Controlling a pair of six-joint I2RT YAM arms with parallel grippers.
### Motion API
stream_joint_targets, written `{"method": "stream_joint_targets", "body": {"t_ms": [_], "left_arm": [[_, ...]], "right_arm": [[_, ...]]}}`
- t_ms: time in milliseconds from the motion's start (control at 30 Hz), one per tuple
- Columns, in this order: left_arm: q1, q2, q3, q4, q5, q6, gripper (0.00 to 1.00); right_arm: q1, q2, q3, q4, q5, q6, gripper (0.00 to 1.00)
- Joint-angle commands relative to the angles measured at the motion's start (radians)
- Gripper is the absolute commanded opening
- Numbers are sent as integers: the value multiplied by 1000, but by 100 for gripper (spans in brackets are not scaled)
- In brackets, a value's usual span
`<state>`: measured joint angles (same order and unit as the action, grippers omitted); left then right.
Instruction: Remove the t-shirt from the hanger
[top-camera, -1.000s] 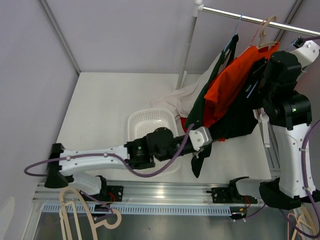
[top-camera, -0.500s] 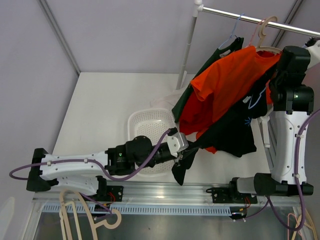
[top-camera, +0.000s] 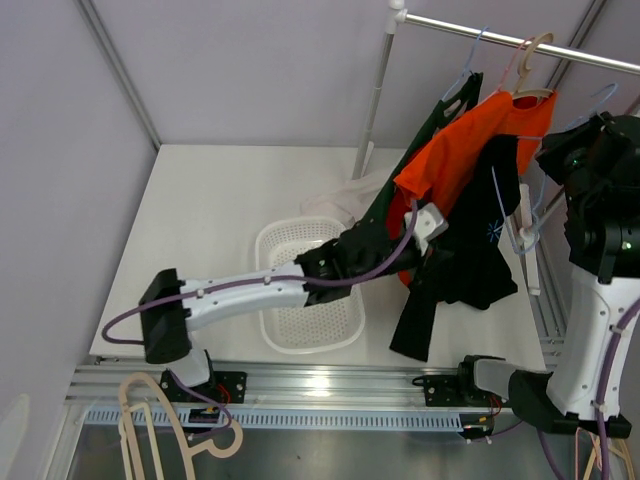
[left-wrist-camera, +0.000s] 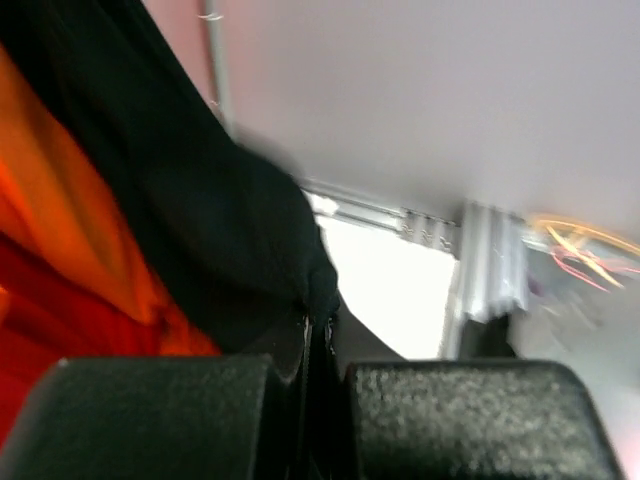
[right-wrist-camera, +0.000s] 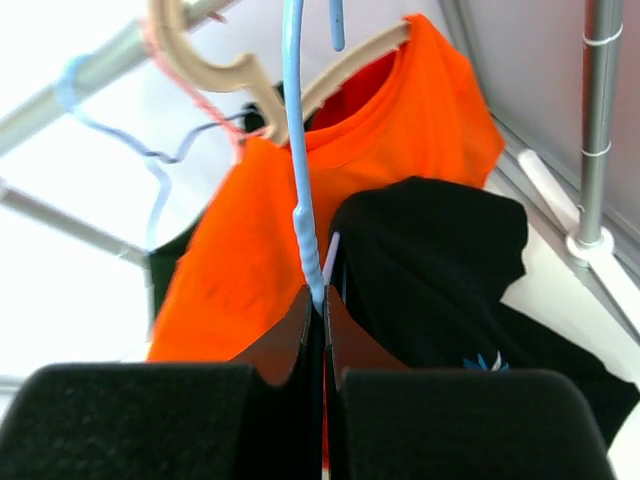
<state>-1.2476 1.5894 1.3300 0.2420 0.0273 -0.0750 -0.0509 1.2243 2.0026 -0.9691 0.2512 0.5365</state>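
A black t-shirt (top-camera: 470, 255) hangs by one shoulder from a light blue wire hanger (top-camera: 520, 228) and droops toward the table's front edge. My right gripper (top-camera: 562, 158) is shut on the hanger's twisted neck (right-wrist-camera: 312, 262), below the rail. In the right wrist view the black t-shirt (right-wrist-camera: 430, 260) sits just right of my right gripper (right-wrist-camera: 322, 300). My left gripper (top-camera: 428, 250) is shut on a fold of the shirt's lower half. The left wrist view shows the black t-shirt (left-wrist-camera: 215, 230) pinched in my left gripper (left-wrist-camera: 318, 335).
An orange t-shirt (top-camera: 455, 160) on a beige hanger (top-camera: 530, 60) and a dark green shirt (top-camera: 420, 140) hang from the metal rail (top-camera: 520, 40). The rail's pole (top-camera: 375, 100) stands on the table. A white basket (top-camera: 300, 335) and a white cloth (top-camera: 340, 195) lie below.
My left gripper has swung right and down from beside the basket, still holding the black fabric. The shirt now hangs slack instead of stretched. The right arm has shifted with the hanger.
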Motion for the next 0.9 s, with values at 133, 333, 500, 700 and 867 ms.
{"method": "stream_joint_targets", "body": {"t_ms": [133, 333, 500, 700, 867], "left_arm": [[100, 256, 535, -328, 139, -130, 1], [103, 201, 515, -482, 137, -187, 1], [102, 42, 426, -549, 191, -177, 1], [119, 43, 500, -659, 157, -160, 1], [134, 183, 601, -595, 183, -170, 1]], "right_arm": [[-6, -36, 71, -22, -75, -33, 0], [-27, 87, 226, -46, 169, -193, 0], [-70, 176, 389, -94, 211, -239, 0], [-115, 176, 384, -138, 12, -152, 0], [-118, 100, 236, -120, -193, -53, 0]]}}
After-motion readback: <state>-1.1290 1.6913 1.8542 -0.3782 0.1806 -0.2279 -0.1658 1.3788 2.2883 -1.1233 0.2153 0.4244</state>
